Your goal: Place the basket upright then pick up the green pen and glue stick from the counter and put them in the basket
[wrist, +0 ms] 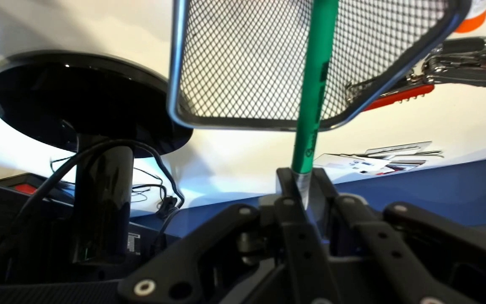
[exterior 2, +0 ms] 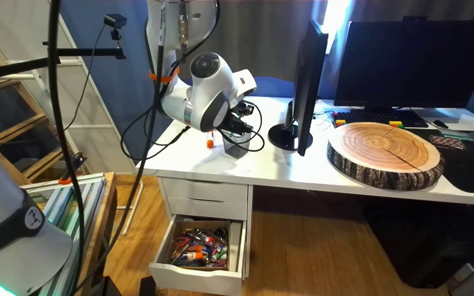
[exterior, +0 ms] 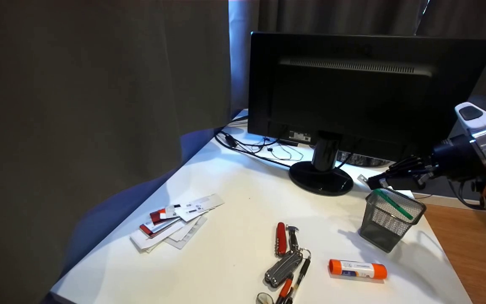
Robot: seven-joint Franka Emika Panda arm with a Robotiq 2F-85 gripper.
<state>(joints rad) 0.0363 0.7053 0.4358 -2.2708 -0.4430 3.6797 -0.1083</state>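
- Grey mesh basket [wrist: 243,122]: upright, mouth up.
- Gripper [wrist: 304,185]: clenched on clear end of green pen [wrist: 317,80].
- Pen's long axis: slants from grip across mouth; tip depth unclear; lowering probably next.
- Glue stick [wrist: 475,21]: on counter [wrist: 458,114], near basket.

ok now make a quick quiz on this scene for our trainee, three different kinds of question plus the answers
1. True or false: the basket stands upright on the counter.

2. Multiple choice: what is the gripper holding?
a) the red pocket knife
b) the green pen
c) the computer mouse

3. Short answer: which item of the task lies on the counter, outside the basket?

Key
1. True.
2. b.
3. The glue stick.
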